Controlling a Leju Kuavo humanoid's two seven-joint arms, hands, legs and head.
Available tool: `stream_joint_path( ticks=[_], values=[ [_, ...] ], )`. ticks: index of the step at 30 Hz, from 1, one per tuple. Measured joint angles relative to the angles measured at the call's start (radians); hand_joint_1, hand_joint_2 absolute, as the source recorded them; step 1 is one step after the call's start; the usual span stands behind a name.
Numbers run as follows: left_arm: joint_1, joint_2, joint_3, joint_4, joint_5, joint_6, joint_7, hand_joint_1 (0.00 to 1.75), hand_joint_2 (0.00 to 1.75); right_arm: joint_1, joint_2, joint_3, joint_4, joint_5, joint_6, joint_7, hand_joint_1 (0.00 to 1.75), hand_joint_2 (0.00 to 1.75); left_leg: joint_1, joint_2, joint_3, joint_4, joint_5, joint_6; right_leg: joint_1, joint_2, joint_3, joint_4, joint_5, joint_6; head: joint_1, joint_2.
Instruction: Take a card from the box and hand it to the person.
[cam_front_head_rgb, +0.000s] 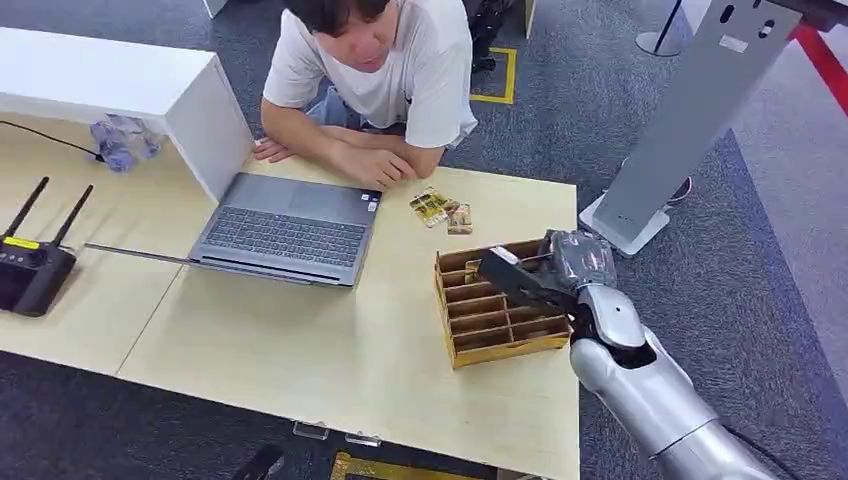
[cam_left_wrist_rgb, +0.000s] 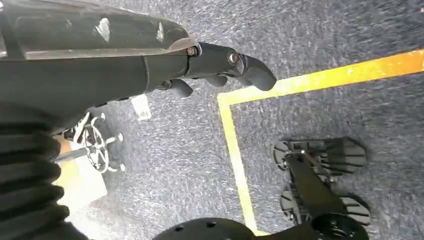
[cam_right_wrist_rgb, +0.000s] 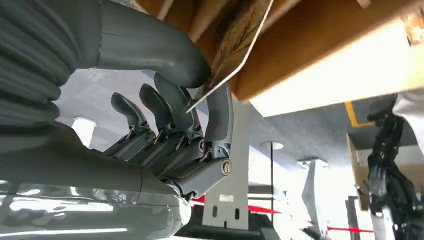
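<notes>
One card (cam_right_wrist_rgb: 235, 47) is pinched between the thumb and a finger of the right hand (cam_right_wrist_rgb: 170, 115), at the far right corner of the wooden divided box (cam_front_head_rgb: 495, 310); its lower part is hidden among the box's slots. The box is set near the right edge of the tabletop (cam_front_head_rgb: 300, 360). Beyond the box, a few loose cards (cam_front_head_rgb: 440, 210) are laid just in front of a person's forearm (cam_front_head_rgb: 370, 165). The left hand (cam_left_wrist_rgb: 220, 67) is hung over grey carpet away from the box, fingers loosely curled, nothing held.
</notes>
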Motion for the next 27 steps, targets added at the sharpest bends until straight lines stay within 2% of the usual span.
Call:
stream_joint_path(
  ticks=[7,17,23,24,27],
  values=[
    [0.007,0.0,0.001,0.0,0.019,0.0,0.004,0.0,1.75,0.022,-0.051,-0.04,-0.202,0.06,-0.022,0.07,1.55,1.75,0.0,0.0,0.001,0.0,0.0,0.0,0.0,0.0,0.0,0.0,0.0,0.0,0.0,0.0],
    [0.01,0.0,0.002,0.0,0.022,0.002,0.003,0.0,1.75,0.073,-0.098,-0.091,-0.458,0.108,-0.027,0.076,1.55,1.75,0.0,0.0,0.0,0.0,0.0,0.0,0.0,0.001,0.0,0.0,0.0,0.0,0.0,0.0],
    [0.01,0.0,0.002,0.0,0.021,0.001,0.001,0.0,1.75,0.096,-0.1,-0.108,-0.496,0.092,-0.056,0.014,1.55,1.75,0.0,0.0,0.0,0.0,0.0,0.0,0.0,0.001,0.0,0.0,0.0,0.0,0.0,0.0],
    [0.01,0.0,0.002,0.0,0.021,0.001,0.001,0.0,1.75,0.099,-0.1,-0.111,-0.5,0.075,-0.07,-0.007,1.55,1.75,0.0,0.0,0.0,0.0,0.0,0.0,0.0,0.001,0.0,0.0,0.0,0.0,0.0,0.0],
    [0.01,0.0,0.002,0.0,0.02,-0.002,0.001,0.0,1.75,0.115,-0.092,-0.13,-0.501,-0.024,-0.154,-0.123,1.55,1.75,0.0,0.0,0.0,0.0,0.0,0.0,0.0,0.001,0.0,0.0,0.0,0.0,0.0,0.0]
  ],
)
